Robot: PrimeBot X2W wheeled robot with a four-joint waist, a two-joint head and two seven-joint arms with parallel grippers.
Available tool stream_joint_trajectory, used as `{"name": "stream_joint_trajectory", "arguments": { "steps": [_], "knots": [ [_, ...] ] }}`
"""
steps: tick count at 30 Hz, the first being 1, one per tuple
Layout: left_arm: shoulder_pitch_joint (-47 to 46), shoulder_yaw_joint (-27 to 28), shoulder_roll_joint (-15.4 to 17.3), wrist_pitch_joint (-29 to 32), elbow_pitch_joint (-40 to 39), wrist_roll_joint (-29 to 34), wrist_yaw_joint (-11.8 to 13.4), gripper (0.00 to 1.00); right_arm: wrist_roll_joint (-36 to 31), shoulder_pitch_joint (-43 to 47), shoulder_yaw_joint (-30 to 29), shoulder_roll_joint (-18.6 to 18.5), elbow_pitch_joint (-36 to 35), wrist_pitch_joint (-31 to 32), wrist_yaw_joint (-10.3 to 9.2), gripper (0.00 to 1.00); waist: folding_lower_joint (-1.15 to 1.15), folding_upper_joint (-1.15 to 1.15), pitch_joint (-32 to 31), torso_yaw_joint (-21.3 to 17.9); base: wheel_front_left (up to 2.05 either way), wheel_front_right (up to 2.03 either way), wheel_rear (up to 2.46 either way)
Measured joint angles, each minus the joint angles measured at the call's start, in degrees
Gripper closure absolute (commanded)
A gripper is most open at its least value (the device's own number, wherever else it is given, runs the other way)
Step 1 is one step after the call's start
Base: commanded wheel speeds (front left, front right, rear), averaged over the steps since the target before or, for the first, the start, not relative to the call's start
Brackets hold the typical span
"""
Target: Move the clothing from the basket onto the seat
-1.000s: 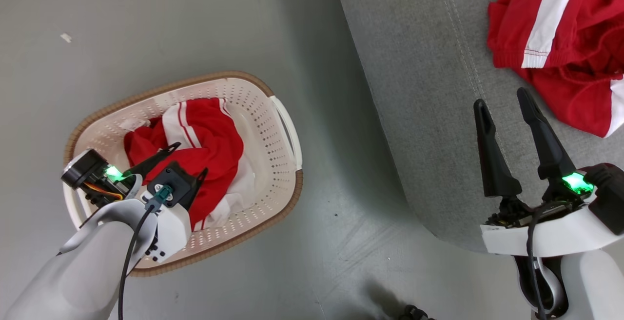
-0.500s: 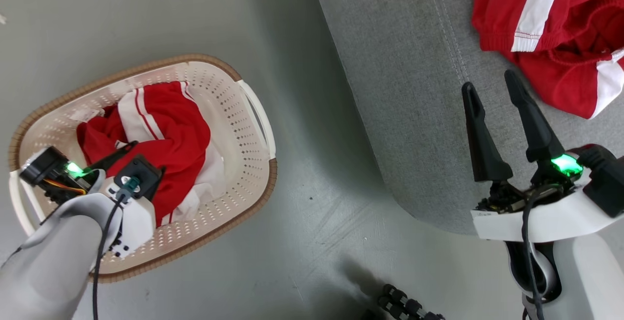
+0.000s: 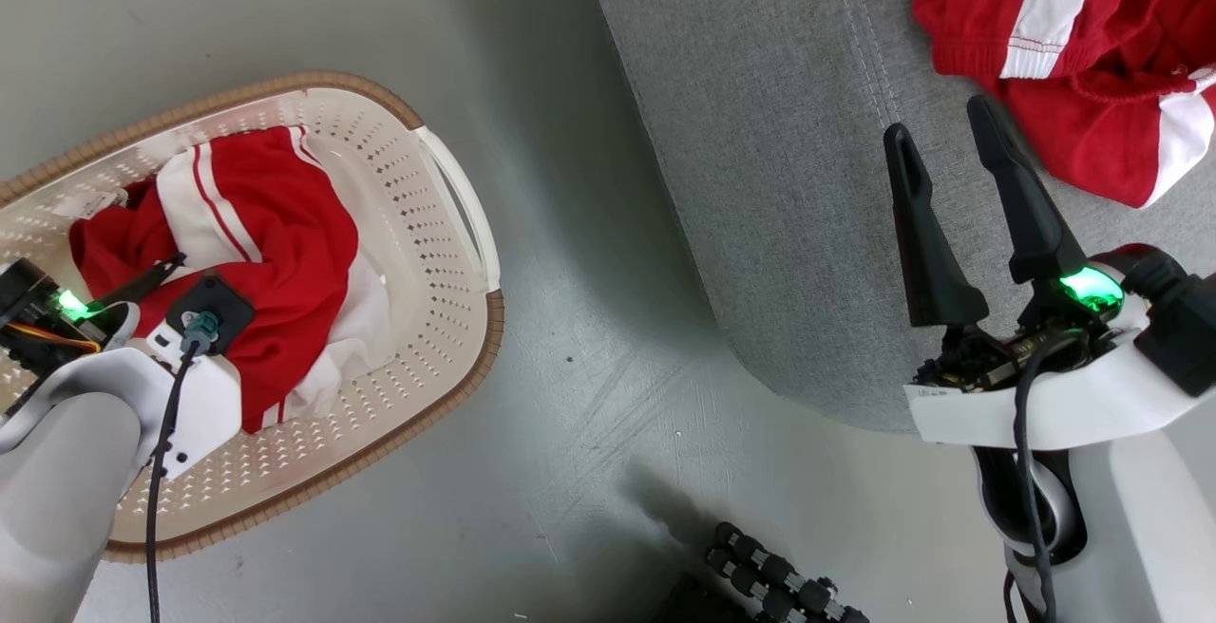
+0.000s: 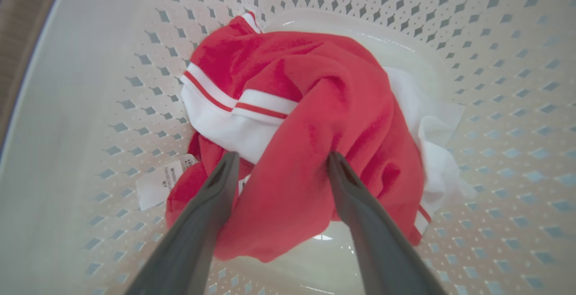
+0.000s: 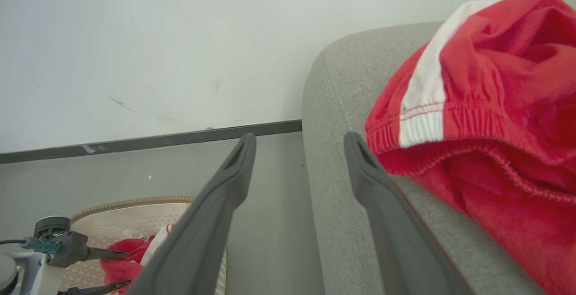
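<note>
Left gripper [image 4: 283, 161]: released; two long dark fingers spread wide, tips dipped into the bright red soft sports garment [image 4: 315, 106] with white stripe trim; a red fold bulges between them, not pinched
Sports garment: bunched in the bottom of the cream-white perforated plastic laundry basket [image 3: 418, 253]; a white part trails to one side
Laundry basket: brown woven-look rim, white side handle; stands on the grey floor [image 3: 570, 367], apart from the seat; white barcode label [image 4: 162, 185] inside, beside the garment
Right gripper [image 3: 939, 122]: released; fingers parted, nothing between them; over the seat's near edge, just beside the second garment
Second garment [image 3: 1073, 25]: bright red, broad white stripe, gathered waistband; lies crumpled on the seat
Seat [image 3: 779, 177]: large grey fabric-upholstered sofa cushion; rounded corner, stitched seam
</note>
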Motion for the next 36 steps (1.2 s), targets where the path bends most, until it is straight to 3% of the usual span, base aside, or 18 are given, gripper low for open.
{"name": "stream_joint_trajectory", "arguments": {
  "steps": [6,7,8,9,10,26,36],
  "knots": [
    [-0.36,0.03,0.26,1.98,1.26,0.12,0.01,0.0,0.81,-2.04,0.3,0.0,0.03,0.0,0.0,0.0,0.0,0.0,1.42,-0.75,0.0,0.0,0.0],
    [-0.37,0.03,0.16,1.99,1.26,0.12,0.01,0.14,0.82,-2.2,0.31,0.0,0.02,0.0,0.0,0.0,0.0,0.0,1.61,-0.84,0.0,0.0,0.0],
    [-0.37,0.03,0.04,2.0,1.25,0.12,0.01,0.67,0.88,-2.21,0.33,0.0,0.04,0.0,0.0,0.0,0.0,0.0,1.79,-0.92,0.0,0.0,0.0],
    [-0.38,0.02,-0.09,2.0,1.25,0.12,0.01,0.94,1.01,-2.2,0.35,0.0,0.07,0.0,0.0,0.0,0.0,0.0,1.96,-1.0,0.0,0.0,0.0],
    [-0.41,0.01,-0.22,2.0,1.23,0.11,0.01,1.0,1.27,-2.23,0.35,0.0,0.07,0.0,0.0,0.0,0.0,0.0,2.11,-1.05,0.0,0.0,0.0],
    [-0.04,4.71,-4.67,-4.79,-3.48,-7.71,0.03,1.0,1.1,-5.91,-1.01,0.0,1.21,-0.42,0.0,0.0,0.0,0.0,0.44,0.53,0.0,0.0,0.0],
    [3.37,10.73,-7.27,-9.85,-9.66,-15.02,1.79,1.0,-0.85,-8.01,-1.07,-0.02,2.99,-0.42,0.0,0.0,0.0,0.0,-2.67,3.54,0.0,0.0,0.0]
  ]
}}
